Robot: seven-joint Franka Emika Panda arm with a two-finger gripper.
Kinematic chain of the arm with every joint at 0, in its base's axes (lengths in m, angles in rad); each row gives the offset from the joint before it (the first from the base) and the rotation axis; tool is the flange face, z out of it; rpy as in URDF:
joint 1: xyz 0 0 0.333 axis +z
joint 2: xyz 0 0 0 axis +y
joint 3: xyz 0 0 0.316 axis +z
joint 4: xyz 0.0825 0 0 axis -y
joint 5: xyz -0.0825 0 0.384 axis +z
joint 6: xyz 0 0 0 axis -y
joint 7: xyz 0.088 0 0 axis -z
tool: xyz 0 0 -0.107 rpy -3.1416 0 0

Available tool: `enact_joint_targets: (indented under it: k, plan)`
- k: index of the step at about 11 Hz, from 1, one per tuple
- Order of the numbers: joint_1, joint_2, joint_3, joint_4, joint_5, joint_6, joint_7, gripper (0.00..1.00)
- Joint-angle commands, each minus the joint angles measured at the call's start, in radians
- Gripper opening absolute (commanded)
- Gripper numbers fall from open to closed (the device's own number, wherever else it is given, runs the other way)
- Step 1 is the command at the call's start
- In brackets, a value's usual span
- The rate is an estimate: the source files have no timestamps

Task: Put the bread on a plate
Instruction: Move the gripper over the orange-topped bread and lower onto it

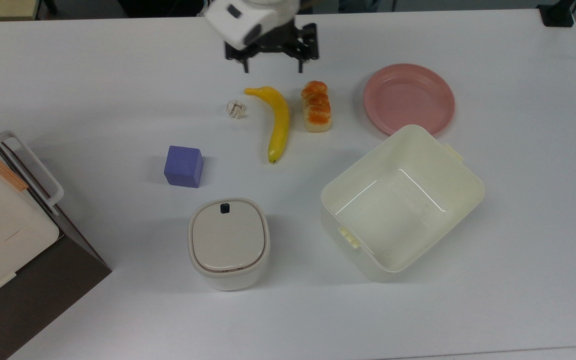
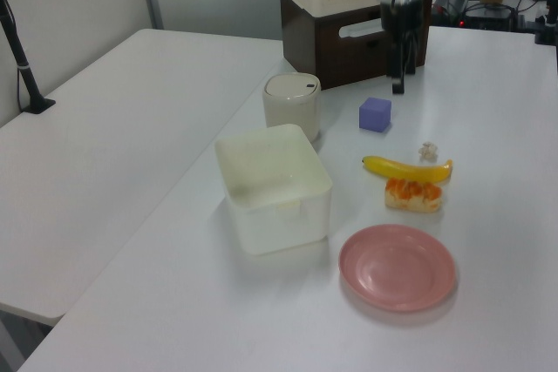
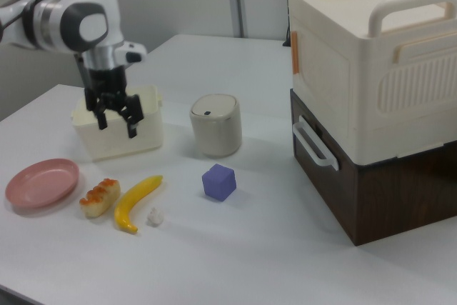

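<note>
Pink plate (image 1: pixel 409 98), orange-topped cream bread (image 1: pixel 316 106), yellow banana (image 1: pixel 277 121).

A lab: white worktables (image 2: pixel 131 111), partition walls, cabled electronics behind.

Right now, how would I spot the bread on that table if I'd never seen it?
Find the round pink plate near the table's far edge in the top view. Just to the top view's left of it lies the bread, beside a long yellow banana. It is the shorter, stubby loaf with cream sides and a glossy orange top.
</note>
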Motion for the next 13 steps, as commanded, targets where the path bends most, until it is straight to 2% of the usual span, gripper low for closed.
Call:
enact_joint_targets:
  k: [1, 4, 8, 10, 12, 13]
  plan:
    - [0.096, -0.064, -0.021, -0.188, 0.019, 0.153, 0.094, 1.00]
    - [0.172, -0.044, -0.021, -0.303, 0.017, 0.304, 0.165, 1.00]
    - [0.210, 0.071, -0.021, -0.340, 0.007, 0.417, 0.198, 0.94]
    - [0.207, 0.096, -0.021, -0.362, -0.002, 0.457, 0.197, 0.92]
    - [0.212, 0.130, -0.021, -0.369, -0.019, 0.494, 0.200, 0.83]
    - [0.210, 0.134, -0.021, -0.368, -0.019, 0.496, 0.199, 0.71]
